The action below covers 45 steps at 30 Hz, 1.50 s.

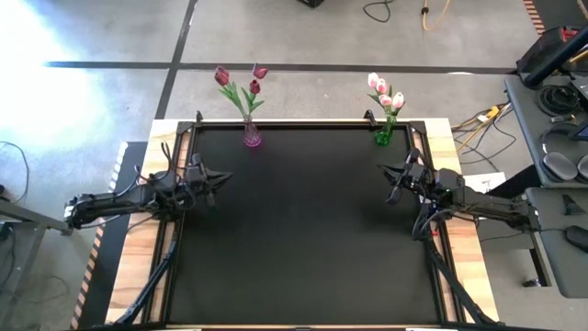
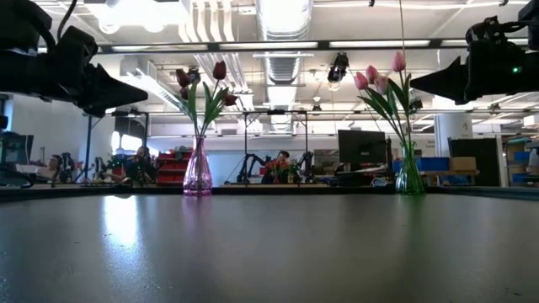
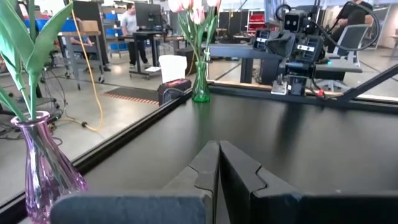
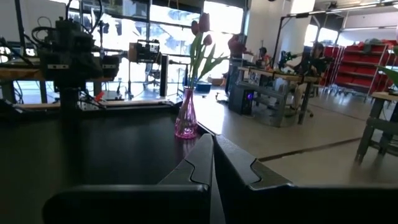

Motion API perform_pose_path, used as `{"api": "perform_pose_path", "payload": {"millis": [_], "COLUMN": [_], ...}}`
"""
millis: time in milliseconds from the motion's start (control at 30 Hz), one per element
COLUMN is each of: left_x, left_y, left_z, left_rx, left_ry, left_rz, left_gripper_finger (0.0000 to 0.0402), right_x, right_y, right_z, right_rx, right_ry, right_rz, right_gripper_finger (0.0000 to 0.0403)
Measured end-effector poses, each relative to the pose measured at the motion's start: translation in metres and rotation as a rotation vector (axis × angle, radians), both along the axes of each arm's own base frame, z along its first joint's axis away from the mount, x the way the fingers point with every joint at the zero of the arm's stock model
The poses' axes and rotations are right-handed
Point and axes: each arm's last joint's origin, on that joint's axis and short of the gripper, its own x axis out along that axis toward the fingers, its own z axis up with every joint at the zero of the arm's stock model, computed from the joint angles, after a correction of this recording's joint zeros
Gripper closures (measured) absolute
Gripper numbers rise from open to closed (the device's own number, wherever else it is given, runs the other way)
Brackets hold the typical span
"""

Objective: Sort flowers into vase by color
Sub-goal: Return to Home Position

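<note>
Two vases stand at the far edge of the black table point(image 1: 303, 248), and every tulip in sight is already in one. The dark red flowers point(image 1: 254, 86) stand upright in the purple vase point(image 1: 251, 136), the pink flowers point(image 1: 384, 92) upright in the green vase point(image 1: 383, 136). The left gripper point(image 1: 219, 176) hangs over the table's left side, fingers pressed together on nothing, with the purple vase the nearer one, off toward the far edge. The right gripper point(image 1: 390, 175) mirrors it on the right, likewise closed and empty, nearer the green vase. Each points inward at the other. With sorting apparently done, what is left looks like a retreat to rest, well apart from both vases. Four red heads can be counted; the pink ones overlap, three or four. The level view crops both grippers at its upper corners, and the left wrist camera cuts off the flower heads.
</note>
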Motion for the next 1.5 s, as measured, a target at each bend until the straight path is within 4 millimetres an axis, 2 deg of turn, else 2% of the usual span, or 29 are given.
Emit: {"api": "perform_pose_path", "payload": {"millis": [1500], "left_x": [0.0059], "left_y": [0.0008], "left_z": [-0.0069], "left_rx": [-0.012], "left_ry": [0.089], "left_rz": [0.001], "left_gripper_finger": [0.0402], "right_x": [0.0001], "right_y": [0.0], "right_z": [-0.0001], "right_rx": [0.0], "right_ry": [0.001], "right_rz": [0.0], "right_gripper_finger": [0.0394]}}
